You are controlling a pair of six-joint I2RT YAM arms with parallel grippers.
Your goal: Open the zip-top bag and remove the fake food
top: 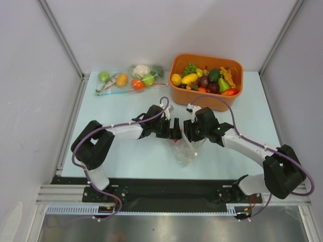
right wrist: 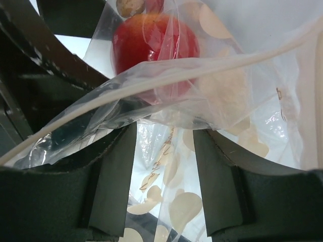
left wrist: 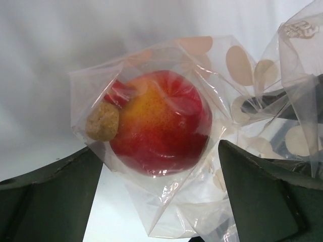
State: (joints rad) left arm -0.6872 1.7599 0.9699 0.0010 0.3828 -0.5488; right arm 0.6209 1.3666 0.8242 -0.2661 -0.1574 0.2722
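The zip-top bag (top: 184, 151) is clear crinkly plastic printed with beige dots and sits at the table's centre, under both grippers. In the left wrist view the bag (left wrist: 166, 212) holds a round red and yellow fruit (left wrist: 161, 126) with a small beige piece (left wrist: 102, 121) beside it. My left gripper (top: 175, 132) is open, its jaws (left wrist: 159, 151) wide apart either side of the bag's lower corner. My right gripper (top: 187, 132) faces it, jaws (right wrist: 164, 133) apart with loose film between them. The pale zip strip (right wrist: 151, 75) crosses just above those fingers. The red fruit (right wrist: 151, 45) shows behind it. The small beige piece shows too.
An orange bin (top: 209, 57) full of plastic fruit and vegetables stands at the back right. Two other clear bags (top: 113, 83) with toy food lie at the back left. Metal rails run along both sides of the table.
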